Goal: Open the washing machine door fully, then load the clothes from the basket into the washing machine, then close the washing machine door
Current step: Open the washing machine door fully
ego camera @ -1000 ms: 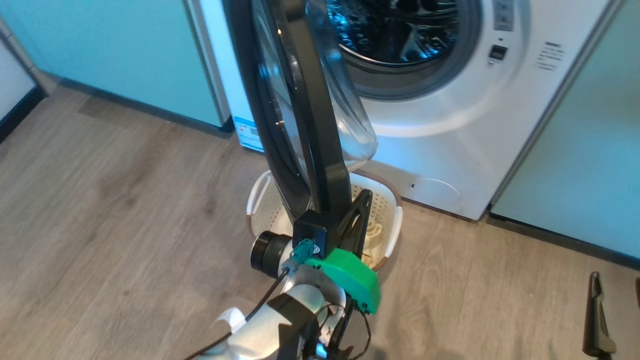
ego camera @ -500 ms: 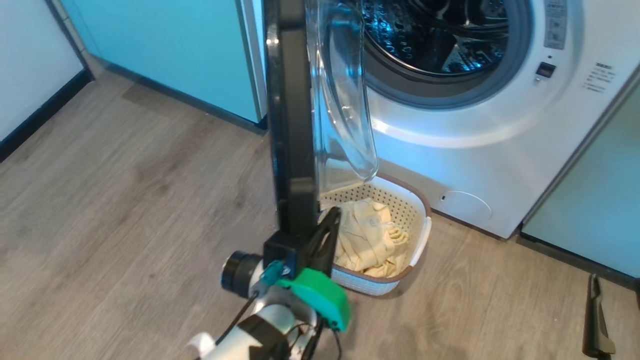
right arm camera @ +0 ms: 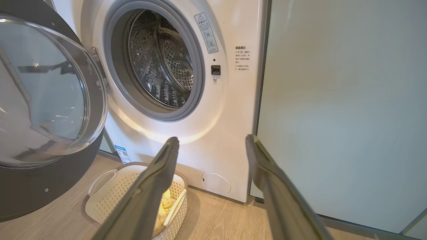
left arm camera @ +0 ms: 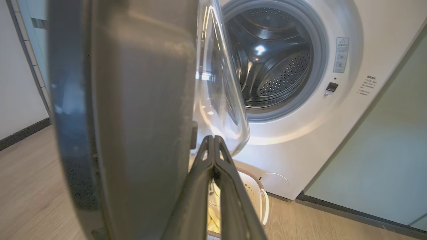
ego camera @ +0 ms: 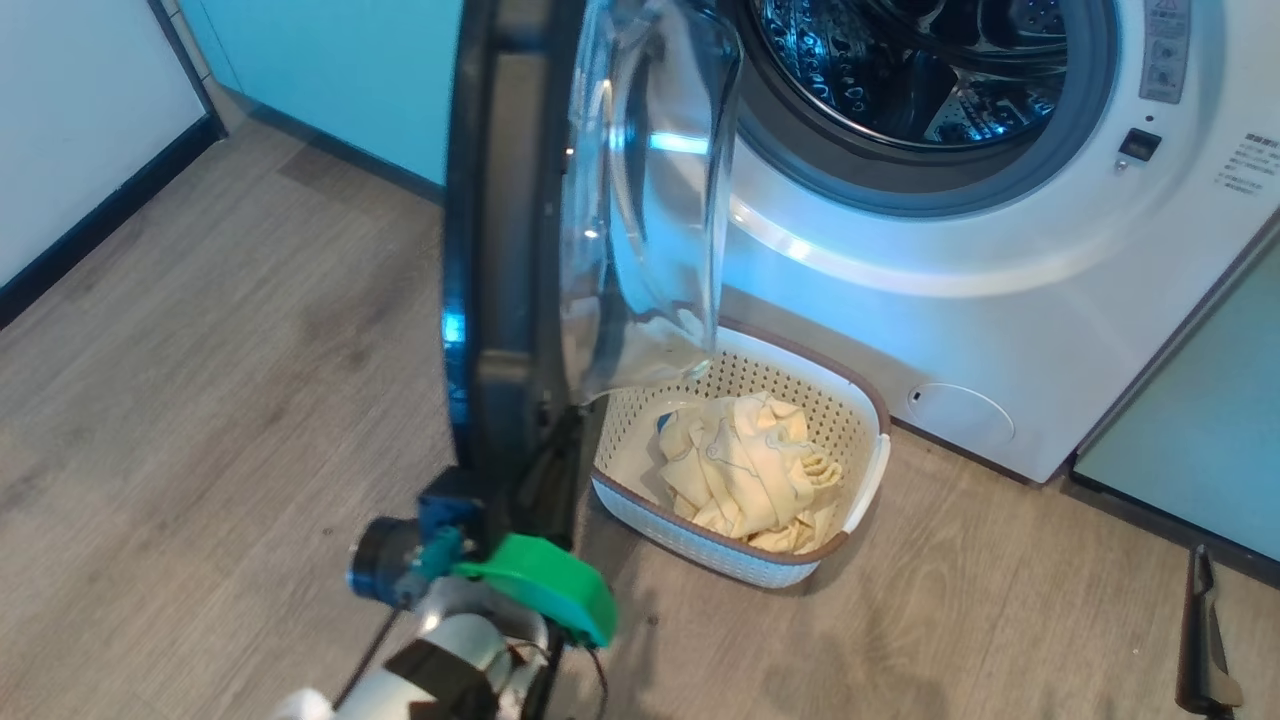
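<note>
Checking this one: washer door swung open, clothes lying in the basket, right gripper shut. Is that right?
Not quite. The right gripper is open, its jaws standing well apart in the right wrist view. The washing machine door is swung open and the clothes lie in the basket, as you say.

The washing machine [ego camera: 1000, 330], upper right, is white with a grey ring. Its door [ego camera: 500, 250] is black (clear glass middle). The basket [ego camera: 700, 545] is cream, full of tiny holes, with a brown rim. The clothes [ego camera: 745, 470] are pale yellow.
</note>
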You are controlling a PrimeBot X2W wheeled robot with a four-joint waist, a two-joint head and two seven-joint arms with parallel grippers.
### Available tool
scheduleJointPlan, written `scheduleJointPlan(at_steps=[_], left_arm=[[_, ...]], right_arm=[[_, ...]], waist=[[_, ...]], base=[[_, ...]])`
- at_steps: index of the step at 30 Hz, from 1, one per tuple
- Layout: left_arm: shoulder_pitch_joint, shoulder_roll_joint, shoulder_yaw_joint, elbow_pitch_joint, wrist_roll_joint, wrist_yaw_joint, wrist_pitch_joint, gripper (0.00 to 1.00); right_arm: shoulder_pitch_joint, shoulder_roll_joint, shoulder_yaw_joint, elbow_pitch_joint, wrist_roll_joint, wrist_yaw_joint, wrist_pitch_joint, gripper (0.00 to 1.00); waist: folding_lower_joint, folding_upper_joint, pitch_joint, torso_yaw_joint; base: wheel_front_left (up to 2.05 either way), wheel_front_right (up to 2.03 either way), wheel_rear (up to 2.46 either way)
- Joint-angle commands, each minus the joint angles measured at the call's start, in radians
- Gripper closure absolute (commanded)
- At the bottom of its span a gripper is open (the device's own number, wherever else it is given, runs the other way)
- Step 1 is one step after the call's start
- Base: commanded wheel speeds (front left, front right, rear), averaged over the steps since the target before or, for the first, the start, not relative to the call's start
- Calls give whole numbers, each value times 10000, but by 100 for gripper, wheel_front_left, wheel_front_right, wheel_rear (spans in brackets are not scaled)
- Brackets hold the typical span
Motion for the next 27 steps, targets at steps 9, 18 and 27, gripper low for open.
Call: scheduleJointPlan(at_steps=[9, 18, 27], left_arm=[[43, 782, 1701, -513, 226, 1975, -70, 100], [19, 1035, 2678, -181, 294, 1895, -70, 100], [-296, 1279, 3701, 568, 386, 1672, -70, 100]], right_arm=[[-345, -183, 68, -342, -92, -29, -67, 0], [-379, -183, -203, -452, -233, -29, -67, 0], [-407, -183, -301, -536, -223, -29, -67, 0]], waist=[[0, -1, 89, -75], [0, -1, 215, -145], [0, -1, 360, -189]], base=[[0, 0, 0], [0, 0, 0], [0, 0, 0]])
